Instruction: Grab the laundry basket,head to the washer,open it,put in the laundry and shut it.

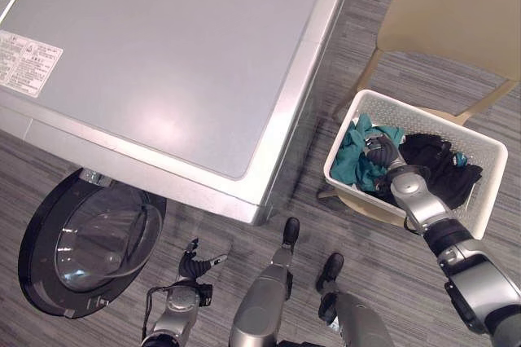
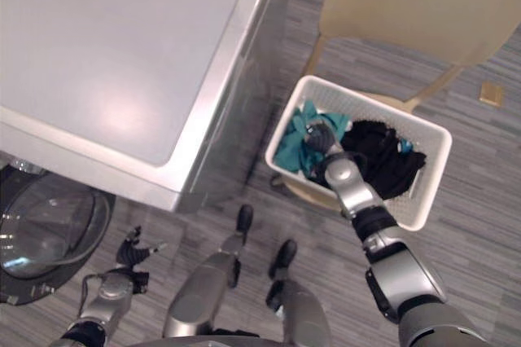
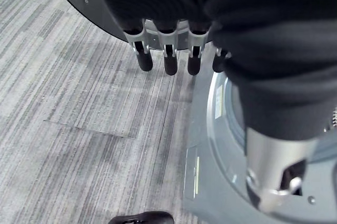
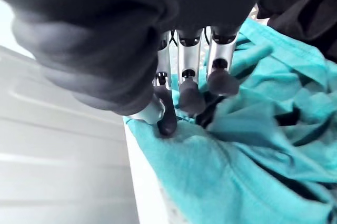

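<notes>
White plastic, the laundry basket (image 1: 476, 200) sits on the seat of a beige chair (image 1: 452, 17) just right of the washer (image 1: 171, 62), its long side running from the washer's front corner away toward the chair's far edge. Inside lie a teal garment (image 1: 356, 155) at the end nearest the machine and black clothes (image 1: 444, 164) at the other. The right hand (image 1: 381, 151) is down in the basket on the teal cloth; from its wrist camera the fingertips (image 4: 189, 98) and thumb press together into a fold of that fabric, pinching it. How much cloth is caught between them is hard to make out, since the dark cover hides the palm.

The washer's round door (image 1: 85, 241) hangs open at the front, glass bowl facing up and out, and the drum opening itself is hidden under the grey lid. The left hand (image 1: 195, 265) hangs low beside the door, fingers straight and spread, holding nothing. The chair's back is cut off by the picture's edge.
</notes>
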You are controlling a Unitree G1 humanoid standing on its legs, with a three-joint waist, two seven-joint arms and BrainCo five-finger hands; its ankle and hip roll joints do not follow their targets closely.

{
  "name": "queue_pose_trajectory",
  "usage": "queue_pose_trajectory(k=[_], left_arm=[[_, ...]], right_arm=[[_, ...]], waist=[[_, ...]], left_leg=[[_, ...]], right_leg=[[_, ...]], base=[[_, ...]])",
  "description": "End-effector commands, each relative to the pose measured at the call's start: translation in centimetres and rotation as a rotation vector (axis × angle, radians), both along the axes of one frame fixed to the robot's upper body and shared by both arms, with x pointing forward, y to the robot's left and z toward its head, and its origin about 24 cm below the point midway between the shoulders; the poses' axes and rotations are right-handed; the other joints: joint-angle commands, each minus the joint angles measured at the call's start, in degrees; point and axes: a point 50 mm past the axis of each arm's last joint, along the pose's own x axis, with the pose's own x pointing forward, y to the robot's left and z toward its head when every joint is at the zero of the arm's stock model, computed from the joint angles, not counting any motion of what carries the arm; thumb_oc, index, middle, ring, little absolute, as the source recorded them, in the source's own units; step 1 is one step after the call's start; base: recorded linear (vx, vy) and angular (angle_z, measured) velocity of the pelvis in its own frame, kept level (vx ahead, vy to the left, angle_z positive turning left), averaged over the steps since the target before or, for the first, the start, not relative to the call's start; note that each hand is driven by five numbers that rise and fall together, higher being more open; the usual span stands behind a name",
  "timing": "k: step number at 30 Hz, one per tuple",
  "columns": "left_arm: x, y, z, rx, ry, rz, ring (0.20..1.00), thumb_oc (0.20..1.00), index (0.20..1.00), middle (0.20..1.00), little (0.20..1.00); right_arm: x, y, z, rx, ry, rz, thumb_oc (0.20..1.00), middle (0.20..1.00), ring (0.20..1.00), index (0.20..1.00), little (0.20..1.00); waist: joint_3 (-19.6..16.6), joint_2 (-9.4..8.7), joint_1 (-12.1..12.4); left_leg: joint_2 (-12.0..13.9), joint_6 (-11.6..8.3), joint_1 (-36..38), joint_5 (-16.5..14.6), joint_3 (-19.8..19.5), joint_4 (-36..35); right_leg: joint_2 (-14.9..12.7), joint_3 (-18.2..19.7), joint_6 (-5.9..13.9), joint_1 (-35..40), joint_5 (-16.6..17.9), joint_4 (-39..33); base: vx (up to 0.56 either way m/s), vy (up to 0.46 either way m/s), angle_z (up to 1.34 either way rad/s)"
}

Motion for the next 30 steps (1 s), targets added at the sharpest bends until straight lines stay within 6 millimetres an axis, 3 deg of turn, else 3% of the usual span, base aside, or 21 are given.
queue_pose_trajectory(k=[1,7,17,24,30], left_arm=[[-1.8,0.3,-1.1,-0.031,0.059,0.049,1.000,1.000,1.000,1.000,1.000],[-3.1,0.2,-1.8,-0.038,0.107,0.049,1.000,1.000,1.000,1.000,1.000],[-4.3,-0.5,-1.8,-0.081,0.102,0.052,1.000,1.000,1.000,1.000,1.000],[-4.0,-1.1,-0.8,-0.111,0.030,0.024,1.000,1.000,1.000,1.000,1.000],[0.3,-2.6,3.8,-0.087,-0.214,-0.137,1.000,1.000,1.000,1.000,1.000]], right_arm=[[-0.3,0.0,0.9,0.025,-0.063,0.048,0.200,0.200,0.200,0.200,0.200],[-2.7,-0.2,-0.3,0.112,-0.066,0.076,0.200,0.200,0.200,0.200,0.200],[-5.4,1.1,0.2,0.384,-0.143,0.149,0.200,0.200,0.200,0.200,0.200],[-6.6,2.7,3.1,0.568,-0.279,0.253,0.200,0.200,0.200,0.200,0.200],[-7.6,3.9,7.7,0.658,-0.476,0.381,0.200,0.200,0.200,0.200,0.200]], waist=[[-3.9,-1.36,0.6],[-6.4,-1.87,-1.1],[-12.3,-2.59,-2.3],[-14.6,-2.17,-2.3],[-13.3,-1.44,-3.0]], left_leg=[[1.2,-1.68,3.2,-6.5,4.2,1.0],[0.9,-0.92,7.2,-8.3,5.3,0.9],[0.2,-0.03,13.5,-10.4,7.1,0.1],[0.1,0.83,17.6,-11.9,8.9,-0.3],[1.0,1.66,16.8,-10.9,6.8,1.8]], right_leg=[[-5.5,2.1,4.41,-2.5,3.2,-3.2],[-5.6,2.8,4.93,1.1,2.8,-3.6],[-6.3,3.2,6.27,5.7,2.5,-3.8],[-7.3,3.5,7.07,6.5,1.3,0.8],[-4.4,11.3,6.04,5.1,-3.2,13.6]], base=[[0.03,0.043,-0.03],[0.05,0.043,-0.05],[0.06,0.061,-0.12],[0.03,0.044,-0.16],[-0.11,-0.074,0.04]])
